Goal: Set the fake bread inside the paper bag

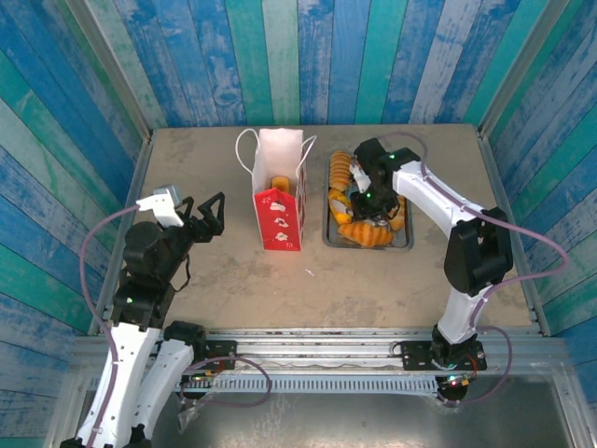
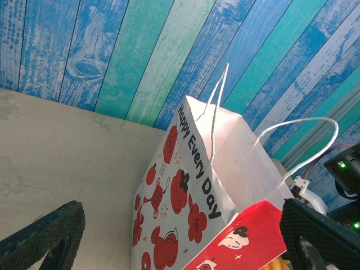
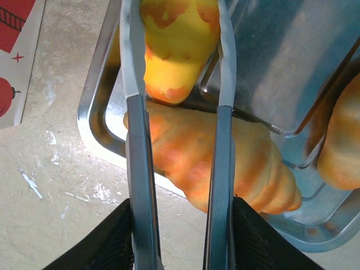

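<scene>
Tongs (image 3: 138,169) of grey metal sit in the right gripper (image 3: 181,239), whose black fingers (image 3: 107,247) press on the two arms from outside. The blades lie against both sides of a yellow-orange pastry (image 3: 180,45), so the tool is clamped on it. Whether that pastry is clear of the tray floor I cannot tell. Its long axis runs along the tongs, and its narrow, blunt end points toward the near rim of the grey metal tray (image 3: 93,132).

Just past that end lies a croissant (image 3: 225,163). Its long axis runs left to right beside the near rim, and its tapered tip points right. More golden bread (image 1: 340,173) is stacked along the tray's left side in the top view.

The paper bag (image 1: 280,210) stands upright on the table (image 1: 187,299), near the tray's left rim but apart from it. Its mouth opens upward, its footprint runs near to far, and a red panel faces the near edge. One orange-brown piece (image 1: 278,182) lies inside it. White cord handles (image 2: 216,107) rise above the lettered side.

The left gripper (image 1: 207,213) hovers left of the bag, aimed at the bag's printed side, with its jaws spread wide.
</scene>
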`<act>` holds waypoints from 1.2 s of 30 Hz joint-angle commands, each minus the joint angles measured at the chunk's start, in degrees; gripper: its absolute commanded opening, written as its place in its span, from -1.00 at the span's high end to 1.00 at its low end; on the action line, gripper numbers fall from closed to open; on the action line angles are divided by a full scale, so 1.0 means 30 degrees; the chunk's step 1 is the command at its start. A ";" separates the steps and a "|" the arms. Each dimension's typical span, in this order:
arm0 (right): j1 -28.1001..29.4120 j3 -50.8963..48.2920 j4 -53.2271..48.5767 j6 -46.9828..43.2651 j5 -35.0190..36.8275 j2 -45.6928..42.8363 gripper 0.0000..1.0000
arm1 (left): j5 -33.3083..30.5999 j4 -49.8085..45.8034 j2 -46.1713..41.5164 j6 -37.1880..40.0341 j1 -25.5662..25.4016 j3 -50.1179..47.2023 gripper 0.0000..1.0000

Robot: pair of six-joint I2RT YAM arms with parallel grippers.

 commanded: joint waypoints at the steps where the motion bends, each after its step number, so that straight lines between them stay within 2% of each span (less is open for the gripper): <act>1: 0.0079 0.0584 -0.0466 0.0000 0.0353 -0.0484 0.22 | -0.0284 0.0189 0.0201 0.0277 0.0000 0.0629 -0.87; 8: 0.0075 0.0781 -0.0398 0.0147 0.0825 -0.1128 0.40 | -0.0334 -0.0610 0.1486 -0.0494 0.0023 0.1940 -0.91; 15: 0.0047 0.0537 -0.0022 0.0345 0.1479 -0.2358 0.47 | 0.0402 -0.2487 0.4688 -0.1181 0.0001 0.5193 -1.00; 22: -0.0009 0.0313 0.0490 0.0570 0.2257 -0.3782 0.51 | 0.2571 -0.5608 0.9579 0.0859 0.0537 1.1465 -0.95; 29: -0.0038 0.0394 0.0487 0.0868 0.2697 -0.5474 0.57 | 0.4707 -0.9729 1.5148 0.4168 0.0938 1.7622 -0.98; 36: -0.0067 0.0218 0.0510 0.1281 0.2932 -0.7524 0.60 | 0.7043 -1.1472 1.8238 0.5895 0.0969 1.9946 -0.65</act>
